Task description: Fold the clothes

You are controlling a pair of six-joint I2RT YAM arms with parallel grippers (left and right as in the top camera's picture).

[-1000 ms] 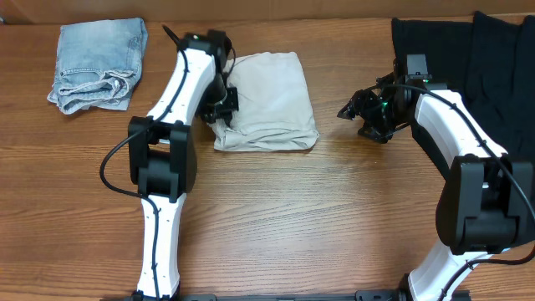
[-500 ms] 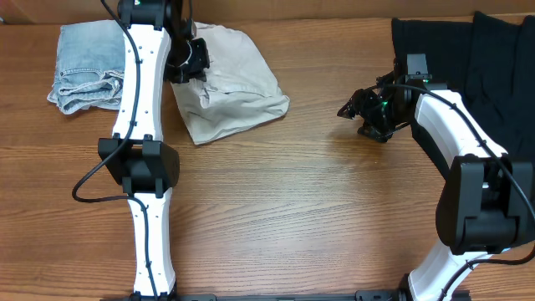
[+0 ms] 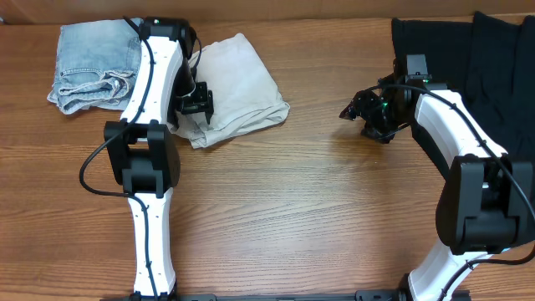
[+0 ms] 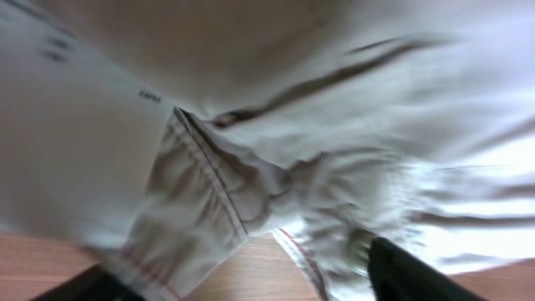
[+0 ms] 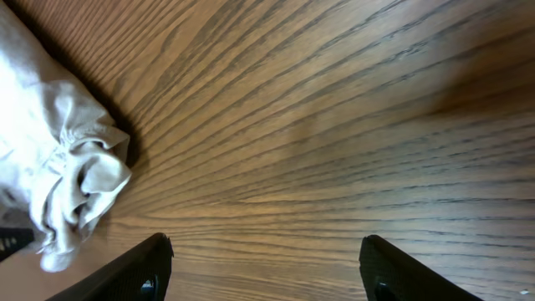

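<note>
The cream shorts [image 3: 242, 79] lie folded and rumpled at the back left of the table, turned at an angle. My left gripper [image 3: 194, 102] hovers over their left front edge. In the left wrist view its dark fingers [image 4: 410, 272] stand wide apart, open, with a hem of the shorts [image 4: 209, 192] and bare wood between them; the left gripper [image 4: 242, 272] grips nothing. My right gripper [image 3: 353, 109] hangs open over bare table to the right of the shorts. In the right wrist view the right gripper [image 5: 263, 267] is empty, and a corner of the shorts [image 5: 58, 167] shows at the far left.
A light-blue denim garment [image 3: 92, 63] lies crumpled at the back left, close to the left arm. Large black garments [image 3: 476, 46] cover the back right corner behind the right arm. Wood table [image 3: 292, 209] stretches across the front.
The left arm pulled the shorts back and to the left, let go of them and opened, and now sits above their left edge. The right arm stayed still.
</note>
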